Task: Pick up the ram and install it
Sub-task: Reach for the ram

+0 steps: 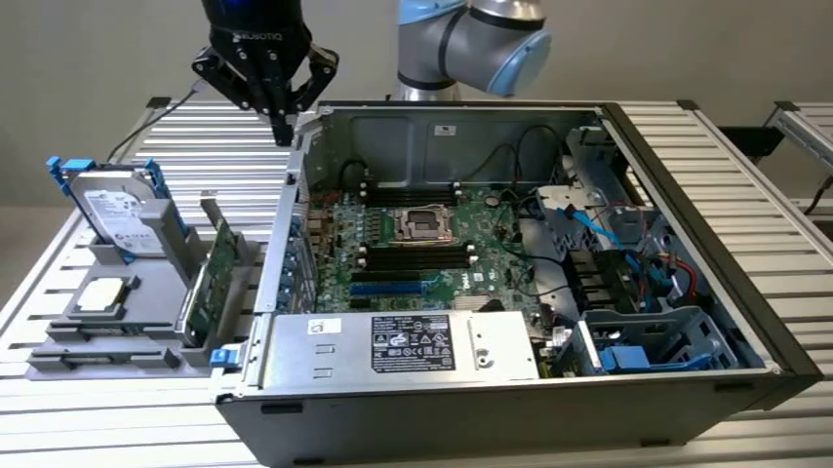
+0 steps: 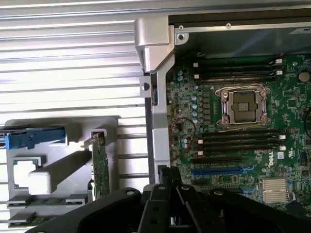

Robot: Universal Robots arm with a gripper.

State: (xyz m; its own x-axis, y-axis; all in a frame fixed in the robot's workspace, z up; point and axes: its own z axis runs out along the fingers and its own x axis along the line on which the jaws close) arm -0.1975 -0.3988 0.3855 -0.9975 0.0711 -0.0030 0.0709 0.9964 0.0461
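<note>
- Right now my claw (image 1: 283, 135) hangs pressed together and empty. It is above the counter (image 1: 195, 161), just outside the back corner of the open case (image 1: 430, 151), toward the exterior view's left.
- So I judge that nothing has been picked up yet. The ram (image 2: 41, 199) lies on its edge in a slot of the grey holder (image 1: 143, 322), well apart from my fingertips.
- In the wrist view a 2nd thin green strip sits in the next slot just beside it, which I take for another stick.
- The holder keeps most of its parts standing or on edge, probably so a narrow pinch can take each by its top edge.
- The hard drive (image 1: 111, 210) stands at the holder's far end. The taller expansion card (image 1: 215, 283) leans between the drive and the case wall, so I must not mistake it for the ram.
- The case lies on its side with its panel off, so the motherboard (image 1: 390, 244) faces up and can be reached from straight above.
- The memory slots (image 1: 416, 255) run in 2 banks, 1 on each side of the processor socket (image 1: 423, 222), and all of them look empty.
</note>
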